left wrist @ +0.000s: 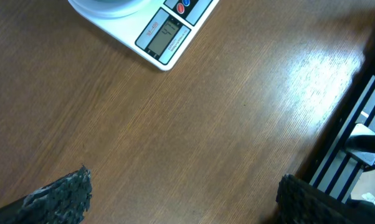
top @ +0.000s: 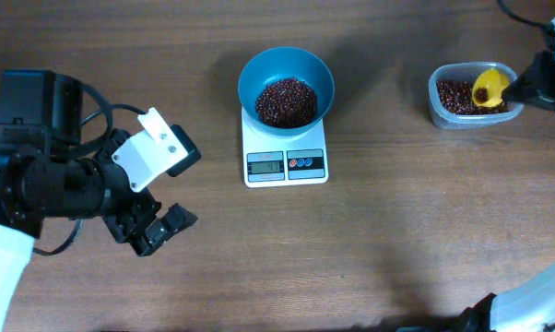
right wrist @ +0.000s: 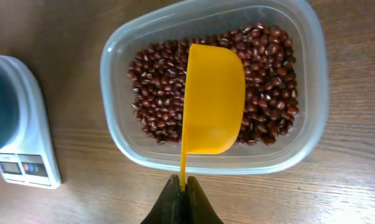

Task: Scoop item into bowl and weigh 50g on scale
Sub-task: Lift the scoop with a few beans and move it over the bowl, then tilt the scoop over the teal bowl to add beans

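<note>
Overhead: the bowl (top: 259,72), holding beans (top: 286,101), stands on the scale (top: 286,166) at mid-bench (top: 397,249). The left tool (top: 159,226) sits well apart to its left. The right tool (top: 525,88) holds a yellow scoop (top: 490,86) over a clear tub (top: 441,112) of more beans.
Left wrist: the left tool (left wrist: 184,199) is spread wide, gripping nothing, with a corner of the scale (left wrist: 166,37) at the top.
Right wrist: the right tool (right wrist: 182,202) is clamped on the scoop (right wrist: 212,99) handle above the tub (right wrist: 318,93).

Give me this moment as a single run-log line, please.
left gripper: open, empty | right gripper: shut on scoop, over tub | bowl: on scale, holds beans
</note>
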Tool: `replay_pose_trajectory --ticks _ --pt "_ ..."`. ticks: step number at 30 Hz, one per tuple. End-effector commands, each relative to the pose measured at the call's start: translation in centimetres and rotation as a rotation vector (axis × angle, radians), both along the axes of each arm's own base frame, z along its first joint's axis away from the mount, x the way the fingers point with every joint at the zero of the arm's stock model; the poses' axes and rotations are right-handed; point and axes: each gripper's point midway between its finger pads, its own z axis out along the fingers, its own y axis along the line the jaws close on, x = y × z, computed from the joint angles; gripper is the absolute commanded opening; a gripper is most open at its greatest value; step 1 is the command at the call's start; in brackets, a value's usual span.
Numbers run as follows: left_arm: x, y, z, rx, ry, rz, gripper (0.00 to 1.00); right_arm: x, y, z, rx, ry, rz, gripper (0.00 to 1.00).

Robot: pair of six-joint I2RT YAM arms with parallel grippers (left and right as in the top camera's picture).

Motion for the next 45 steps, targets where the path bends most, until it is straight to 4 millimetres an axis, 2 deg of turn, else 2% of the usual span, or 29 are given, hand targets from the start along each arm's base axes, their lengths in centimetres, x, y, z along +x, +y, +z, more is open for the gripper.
replay_pose_trajectory --ticks 1,4,6,8,10,12,15,16,17,18,21,23,27,29,31,33,35,37,38,40,42,43,45 --pt "-0.1 -0.2 0.2 -0.013 -0.007 -0.015 0.99 0.7 1.2 2.8 0.092 -0.105 0.027 0.04" --pt "-0.1 -0.2 0.2 -0.013 -0.007 -0.015 0.99 1.1 2.6 3.9 0.171 -0.162 0.061 0.04" --pt "-0.1 -0.2 0.2 -0.013 -0.007 -0.015 0.99 1.5 3.7 5.4 0.247 -0.216 0.078 0.04" --pt "-0.1 -0.3 0.2 -0.014 -0.007 -0.015 0.99 1.9 5.8 7.0 0.320 -0.267 0.120 0.04" --pt "-0.1 -0.3 0.2 -0.014 -0.007 -0.015 0.99 2.6 10.9 7.5 0.327 -0.267 0.254 0.04" --pt "-0.1 -0.2 0.2 -0.013 -0.007 -0.015 0.99 3.2 16.2 8.9 0.326 -0.289 0.396 0.04" --pt "-0.1 -0.2 0.2 -0.013 -0.007 -0.015 0.99 3.2 21.6 10.7 0.311 -0.330 0.543 0.04" --pt "-0.1 -0.2 0.2 -0.013 -0.007 -0.015 0.99 3.3 23.7 10.8 0.285 -0.347 0.601 0.04" --pt "-0.1 -0.2 0.2 -0.013 -0.007 -0.015 0.99 3.3 24.9 10.5 0.253 -0.354 0.634 0.04" --pt "-0.1 -0.2 0.2 -0.013 -0.007 -0.015 0.99 3.5 26.4 9.7 0.161 -0.352 0.676 0.04" --pt "-0.1 -0.2 0.2 -0.013 -0.007 -0.015 0.99 3.5 28.2 7.7 -0.060 -0.326 0.731 0.04" --pt "-0.1 -0.3 0.2 -0.014 -0.007 -0.015 0.99 3.2 29.5 7.7 -0.063 -0.337 0.761 0.04" --pt "-0.1 -0.3 0.2 -0.014 -0.007 -0.015 0.99 4.7 30.1 8.7 -0.088 -0.420 0.762 0.04" --pt "-0.1 -0.3 0.2 -0.014 -0.007 -0.015 0.99 4.0 31.7 8.9 -0.084 -0.426 0.793 0.04" --pt "-0.1 -0.2 0.2 -0.013 -0.007 -0.015 0.99 3.9 32.4 8.2 -0.156 -0.417 0.808 0.04" --pt "-0.1 -0.2 0.2 -0.013 -0.007 -0.015 0.99 3.3 33.3 8.3 -0.141 -0.402 0.802 0.04" --pt "-0.1 -0.3 0.2 -0.014 -0.007 -0.015 0.99 3.4 32.6 7.5 -0.215 -0.376 0.789 0.04" --pt "-0.1 -0.2 0.2 -0.013 -0.007 -0.015 0.99 3.3 32.9 8.0 -0.259 -0.391 0.793 0.04" --pt "-0.1 -0.2 0.2 -0.013 -0.007 -0.015 0.99 3.7 32.4 7.3 -0.315 -0.373 0.781 0.04" --pt "-0.1 -0.2 0.2 -0.013 -0.007 -0.015 0.99 3.7 33.0 8.3 -0.280 -0.407 0.788 0.04" --pt "-0.1 -0.2 0.2 -0.013 -0.007 -0.015 0.99 3.6 33.0 7.8 -0.277 -0.391 0.791 0.04" --pt "-0.1 -0.3 0.2 -0.014 -0.007 -0.015 0.99 3.5 33.4 8.3 -0.260 -0.392 0.766 0.04" --pt "-0.1 -0.2 0.2 -0.013 -0.007 -0.015 0.99 3.1 33.3 7.6 -0.251 -0.350 0.750 0.04"
